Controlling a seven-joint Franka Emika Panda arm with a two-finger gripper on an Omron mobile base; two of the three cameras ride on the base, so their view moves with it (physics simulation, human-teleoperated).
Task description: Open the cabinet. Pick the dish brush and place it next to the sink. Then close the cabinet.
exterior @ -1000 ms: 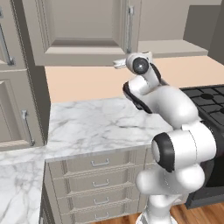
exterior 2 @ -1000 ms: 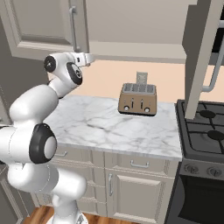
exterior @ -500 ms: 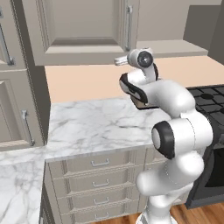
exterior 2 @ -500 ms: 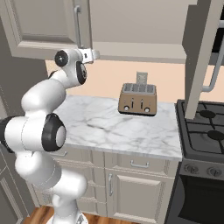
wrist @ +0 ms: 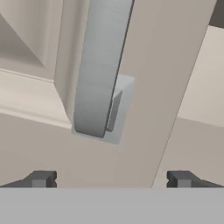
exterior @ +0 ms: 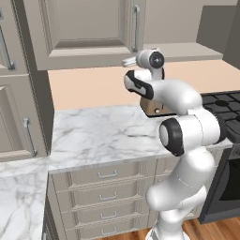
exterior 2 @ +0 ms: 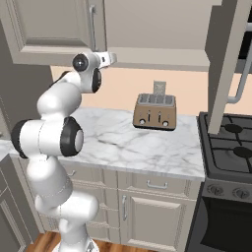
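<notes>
The cabinet hangs over the counter with its right door open and its left door shut. In the hand view its vertical silver bar handle ends just above and between my fingertips. My gripper is open and holds nothing. It hovers just below the handle's lower end, at the door's bottom edge. From the right side, the gripper points at the cabinet's underside near the handle. The dish brush and the sink are out of view.
A toaster stands at the back of the marble counter, partly hidden behind my arm in the left base view. A black stove lies to the right. Drawer units run below, and a tall cupboard stands at the left.
My hand has risen a little and moved closer to the bottom of the cabinet door's handle. The jaws have stayed wide apart.
</notes>
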